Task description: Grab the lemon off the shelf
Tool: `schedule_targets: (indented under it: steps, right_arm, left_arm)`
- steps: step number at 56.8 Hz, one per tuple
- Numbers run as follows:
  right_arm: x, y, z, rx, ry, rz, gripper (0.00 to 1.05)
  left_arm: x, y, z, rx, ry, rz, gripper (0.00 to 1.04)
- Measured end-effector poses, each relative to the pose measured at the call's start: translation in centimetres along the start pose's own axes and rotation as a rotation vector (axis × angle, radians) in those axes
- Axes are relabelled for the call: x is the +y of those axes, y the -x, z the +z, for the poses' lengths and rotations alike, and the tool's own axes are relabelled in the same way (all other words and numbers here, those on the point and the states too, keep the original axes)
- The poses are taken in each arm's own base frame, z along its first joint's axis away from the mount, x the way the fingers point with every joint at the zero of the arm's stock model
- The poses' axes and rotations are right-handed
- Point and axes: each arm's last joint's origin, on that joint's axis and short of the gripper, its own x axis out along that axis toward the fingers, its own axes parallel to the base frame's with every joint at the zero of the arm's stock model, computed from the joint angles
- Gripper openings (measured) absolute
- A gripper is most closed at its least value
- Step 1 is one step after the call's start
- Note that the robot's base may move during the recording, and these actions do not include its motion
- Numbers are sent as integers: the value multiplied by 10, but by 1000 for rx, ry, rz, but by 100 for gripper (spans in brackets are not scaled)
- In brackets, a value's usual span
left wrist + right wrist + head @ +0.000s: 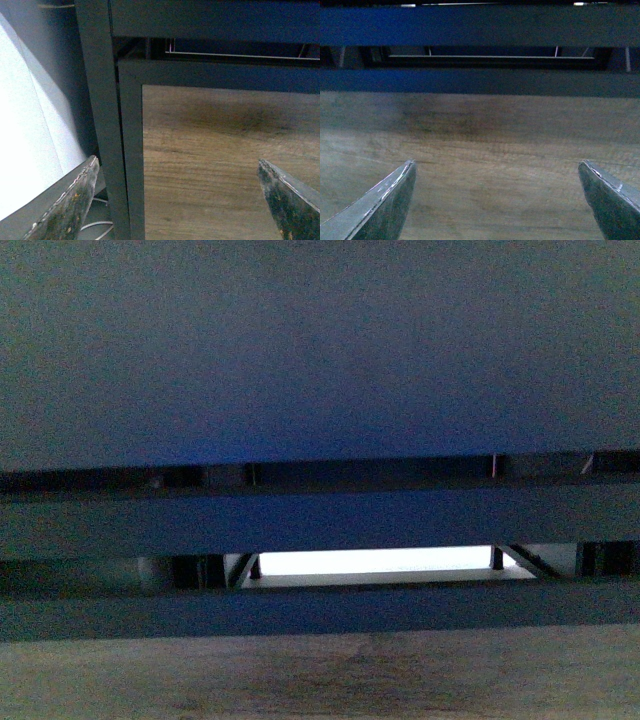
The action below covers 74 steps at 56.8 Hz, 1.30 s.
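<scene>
The lemon is out of view in every frame. Only the lower part of the shelf shows. In the front view its dark rails (320,520) cross the picture above a strip of brown wood-look panel (320,675). My left gripper (177,200) is open, close in front of the same wood panel (220,165) beside a black upright post (107,125) of the frame. My right gripper (497,200) is also open, facing the wood panel (485,150) under a dark rail (480,82). Nothing lies between either pair of fingers.
A bright white surface (25,135) lies beyond the post in the left wrist view, with a thin white cable (97,227) low beside it. Through a gap between the rails a bright white area (375,560) shows behind the stand.
</scene>
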Motion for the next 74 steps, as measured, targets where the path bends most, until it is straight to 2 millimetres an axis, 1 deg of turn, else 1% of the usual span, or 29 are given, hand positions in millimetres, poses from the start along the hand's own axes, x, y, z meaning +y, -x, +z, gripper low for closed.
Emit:
schedule_targets:
  steps: [74]
  right_arm:
    - [0, 0, 0, 0, 0, -2, 97]
  left_arm:
    - [0, 0, 0, 0, 0, 0, 97]
